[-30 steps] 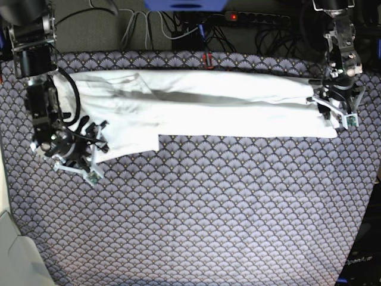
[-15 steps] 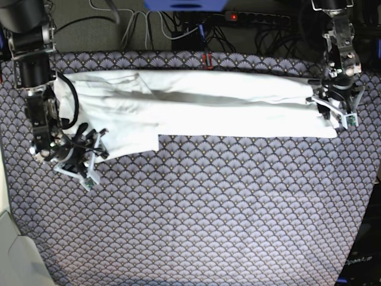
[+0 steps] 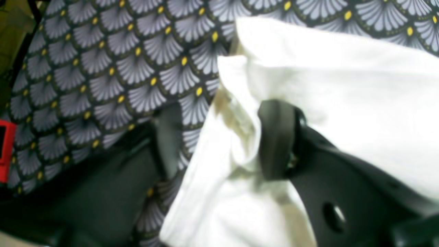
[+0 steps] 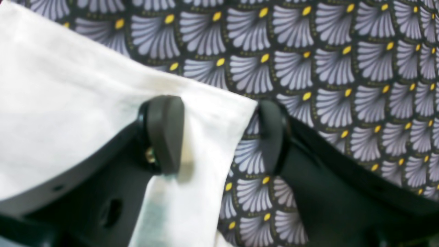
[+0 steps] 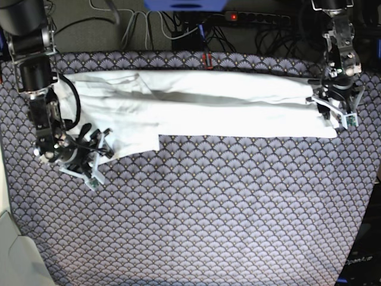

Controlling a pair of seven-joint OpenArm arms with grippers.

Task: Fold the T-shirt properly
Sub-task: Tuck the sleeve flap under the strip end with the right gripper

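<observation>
The T-shirt [image 5: 202, 107] lies plain white side up across the far part of the patterned table cover [image 5: 208, 220], folded lengthwise into a long band that runs from one arm to the other, with a short flap hanging lower at the end nearest the right arm. The left gripper [image 5: 333, 113] sits at the opposite end of the band (the right side of the base view). In the left wrist view its fingers are spread: one finger pad [image 3: 276, 137] is above bunched white cloth, while the other finger [image 3: 168, 140] is held over the bare cover just beside the cloth edge. The right gripper [image 5: 95, 149] is at the lower corner of the flap. In the right wrist view its fingers are likewise parted, straddling the corner of the T-shirt: one pad [image 4: 164, 132] is above the cloth and the other pad [image 4: 271, 135] is above the cover just past the edge.
</observation>
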